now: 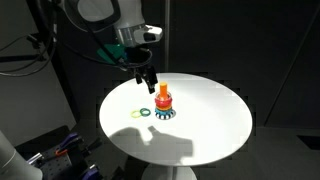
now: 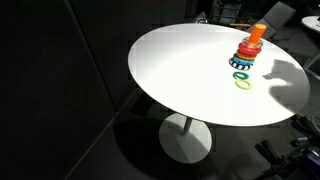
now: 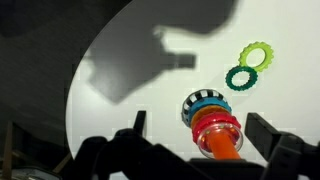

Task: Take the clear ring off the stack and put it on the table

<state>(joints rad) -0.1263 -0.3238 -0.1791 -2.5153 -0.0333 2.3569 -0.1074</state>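
**Q:** Fig. 1, all views. Claw position & state?

**A:** The claw [image 1: 148, 80] hangs above the stack [image 1: 163, 100], a little to one side of it. In the wrist view its fingers [image 3: 138, 122] are spread wide, the stack shows between them, and nothing is pinched.

**Q:** Where is the clear ring?

**A:** It can be made out in the wrist view. No outline shows on the bare tabletop [image 1: 215, 120]; it is on the stack, just above the red ring [image 3: 214, 124] under the orange peg top [image 3: 222, 148].

**Q:** Failure modes from here?

**A:**
- (a) The target is transparent, so the claw may close at the wrong ht. and take the red ring or the peg instead.
- (b) The toy looks small & light w/ no anchor visible. An off-centre closure, or a ring binding on the peg, could tip or lift the whole stack.
- (c) Thin, smooth plastic may slip out of the pads during the lift.
- (d) The yellow ring [image 1: 135, 113] & the green ring [image 1: 147, 113] lie flat near the base. A set-down there could land on them, so an open patch of tabletop looks safer.
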